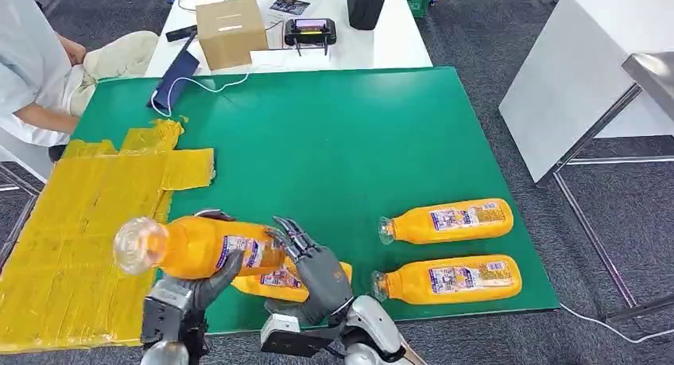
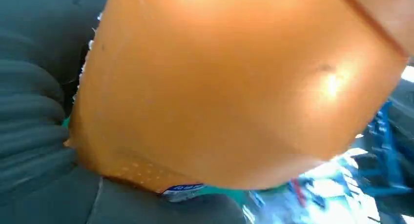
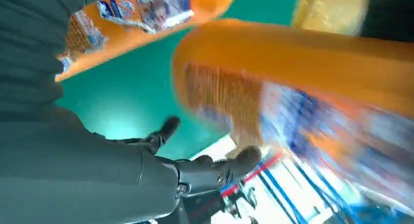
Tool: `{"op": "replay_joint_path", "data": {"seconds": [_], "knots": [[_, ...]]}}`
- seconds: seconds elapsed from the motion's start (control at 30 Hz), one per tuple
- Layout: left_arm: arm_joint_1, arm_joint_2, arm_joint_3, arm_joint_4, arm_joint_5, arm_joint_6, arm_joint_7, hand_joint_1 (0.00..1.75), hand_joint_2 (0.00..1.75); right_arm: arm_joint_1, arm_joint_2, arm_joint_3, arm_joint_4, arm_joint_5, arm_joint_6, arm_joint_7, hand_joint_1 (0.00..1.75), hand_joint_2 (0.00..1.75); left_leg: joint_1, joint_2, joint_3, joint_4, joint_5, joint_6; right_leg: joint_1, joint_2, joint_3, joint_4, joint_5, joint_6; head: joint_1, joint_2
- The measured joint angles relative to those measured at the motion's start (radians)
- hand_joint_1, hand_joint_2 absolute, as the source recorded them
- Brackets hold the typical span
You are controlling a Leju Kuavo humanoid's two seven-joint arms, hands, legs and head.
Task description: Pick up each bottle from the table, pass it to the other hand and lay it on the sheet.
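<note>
Handover step, judged nearly complete: left hand [image 1: 179, 295] grasps the orange juice bottle [image 1: 199, 246] aloft beside the yellow sheet [image 1: 79, 230], right hand [image 1: 314, 269] spread empty alongside; next, lay it flat there.

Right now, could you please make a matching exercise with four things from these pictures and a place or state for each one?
Things:
1. held bottle
2. yellow sheet
3. cardboard box
4. right hand

Places or states:
A. on the white table beyond the green mat
B. fingers spread, holding nothing
C. on the left side of the green mat
D. gripped by the left hand, above the mat

Pairs: 1-D, 2-C, 3-A, 4-B
</note>
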State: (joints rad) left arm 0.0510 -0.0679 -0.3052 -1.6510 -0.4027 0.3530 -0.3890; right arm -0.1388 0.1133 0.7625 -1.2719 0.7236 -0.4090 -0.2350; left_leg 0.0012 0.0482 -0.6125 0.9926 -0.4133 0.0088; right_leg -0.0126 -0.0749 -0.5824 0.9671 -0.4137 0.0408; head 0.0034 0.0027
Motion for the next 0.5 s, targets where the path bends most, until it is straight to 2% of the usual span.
{"op": "replay_joint_path", "data": {"seconds": [0.2, 0.27, 0.33, 0.37, 0.4, 0.43, 0.5], "knots": [[-0.212, 0.066, 0.027, 0.139, -0.488, 0.188, 0.205, 1.75, 1.75, 0.023, -0.012, -0.070, -0.144, -0.174, 0.046, -0.084, 0.00, 1.75, 0.000, 0.001, 0.002, 0.000, 0.003, 0.000, 0.001, 0.000, 0.002, 0.000, 0.001, 0.000, 0.000, 0.000], [-0.298, 0.139, 0.013, 0.198, -0.849, 0.285, 0.452, 1.75, 1.75, 0.042, -0.021, -0.085, -0.192, -0.252, 0.111, -0.105, 0.00, 1.75, 0.001, 0.001, 0.002, 0.000, 0.003, 0.000, 0.001, 0.000, 0.000, 0.000, 0.001, 0.000, 0.000, 0.000], [-0.421, 0.223, -0.080, 0.298, -1.201, 0.279, 0.777, 1.75, 1.75, 0.045, -0.027, -0.097, -0.215, -0.320, 0.160, -0.128, 0.00, 1.75, 0.001, 0.001, 0.001, 0.000, 0.005, -0.002, 0.001, 0.000, 0.001, 0.002, 0.003, -0.003, -0.002, 0.000], [-0.477, 0.257, -0.118, 0.359, -1.252, 0.259, 0.883, 1.75, 1.75, 0.044, -0.028, -0.101, -0.224, -0.334, 0.179, -0.137, 0.00, 1.75, 0.001, 0.001, 0.001, 0.000, 0.005, -0.002, 0.001, 0.000, 0.001, 0.003, 0.003, -0.003, -0.003, 0.000], [-0.521, 0.271, -0.144, 0.411, -1.244, 0.249, 0.932, 1.75, 1.75, 0.041, -0.029, -0.103, -0.230, -0.347, 0.196, -0.143, 0.00, 1.75, 0.001, 0.001, 0.002, 0.000, 0.005, -0.002, 0.002, 0.000, 0.000, 0.003, 0.003, -0.003, -0.002, 0.000], [-0.563, 0.286, -0.169, 0.478, -1.222, 0.249, 0.930, 1.75, 1.75, 0.039, -0.031, -0.104, -0.236, -0.369, 0.219, -0.147, 0.00, 1.75, 0.001, 0.001, 0.001, 0.000, 0.005, -0.002, 0.002, 0.000, 0.000, 0.003, 0.003, -0.003, -0.002, 0.000], [-0.652, 0.307, -0.214, 0.624, -1.185, 0.249, 0.798, 1.75, 1.75, 0.033, -0.032, -0.103, -0.245, -0.423, 0.271, -0.156, 0.00, 1.75, 0.001, 0.001, 0.001, 0.000, 0.005, -0.002, 0.001, 0.000, 0.001, 0.003, 0.003, -0.003, -0.002, 0.000]]}}
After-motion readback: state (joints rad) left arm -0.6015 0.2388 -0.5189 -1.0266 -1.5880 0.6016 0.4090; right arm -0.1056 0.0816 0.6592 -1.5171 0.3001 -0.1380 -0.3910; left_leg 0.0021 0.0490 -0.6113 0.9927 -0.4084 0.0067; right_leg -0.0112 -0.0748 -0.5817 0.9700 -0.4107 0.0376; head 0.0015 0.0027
